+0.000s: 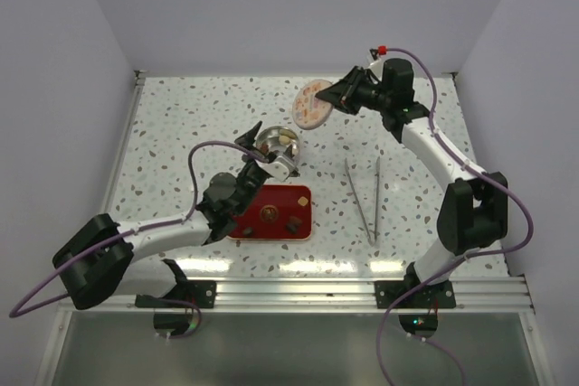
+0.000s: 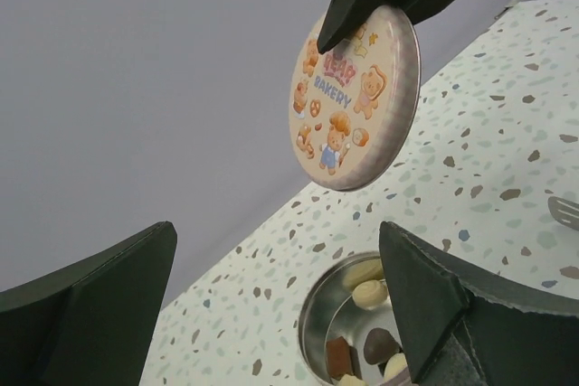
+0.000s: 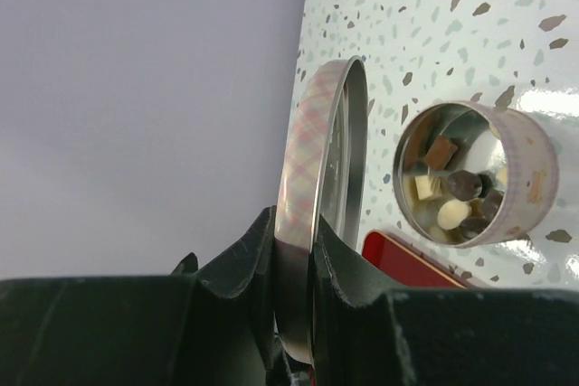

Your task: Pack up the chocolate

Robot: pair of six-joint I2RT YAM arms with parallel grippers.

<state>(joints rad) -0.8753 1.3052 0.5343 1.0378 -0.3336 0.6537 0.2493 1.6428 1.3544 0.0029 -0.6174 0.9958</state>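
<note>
While three chocolate pieces [image 1: 291, 223] lay on the one red tray [image 1: 246, 229], one pair of tweezers [image 1: 364, 196] to its right, the jaws of the left gripper [image 2: 279, 259] gaped wide by the single tin [image 3: 526, 174] holding several more, and farther off the jaws of the right gripper [image 1: 339, 97] pinched one tilted lid [image 1: 313, 104].

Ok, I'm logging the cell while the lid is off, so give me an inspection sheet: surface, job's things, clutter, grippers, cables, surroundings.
Surface: speckled table, glare patches near the front edge.
Job's things: chocolate mostly in the open round tin; a few pieces left on the red tray.
Clutter: tweezers lying right of the tray.
Grippers: left gripper open, at the tin; right gripper clamps the lid on edge in the air.
Cables: purple cables loop off both arms.
Surroundings: plain walls; metal rail at the near edge.
</note>
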